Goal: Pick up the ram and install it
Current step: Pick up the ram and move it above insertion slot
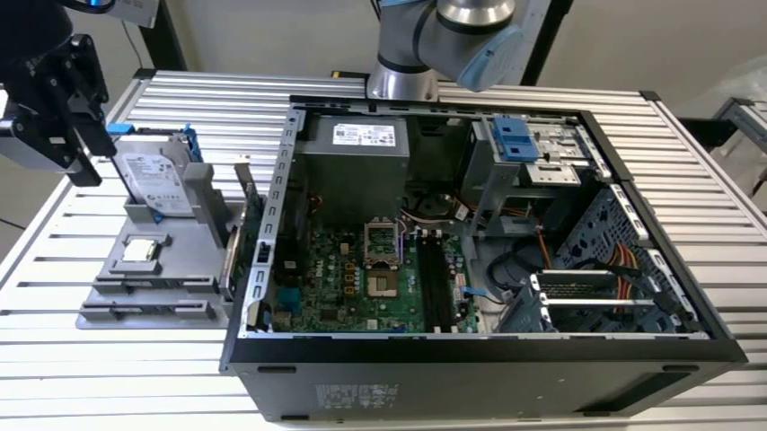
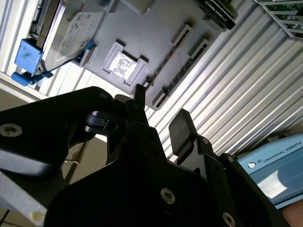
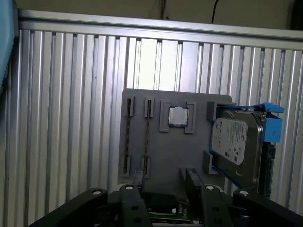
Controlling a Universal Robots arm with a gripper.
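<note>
Above the gray tray (image 3: 170,151) holding hard drive (image 3: 234,142) and processor chip (image 3: 178,116), the tool (image 3: 163,176) hangs released, empty.

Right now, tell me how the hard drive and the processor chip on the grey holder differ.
The hard drive stands tilted on edge in a blue frame, while the processor chip lies flat in its recess. The hard drive is far larger and oblong, and the processor chip is small and square. Both are silver and sit on the grey holder.
</note>
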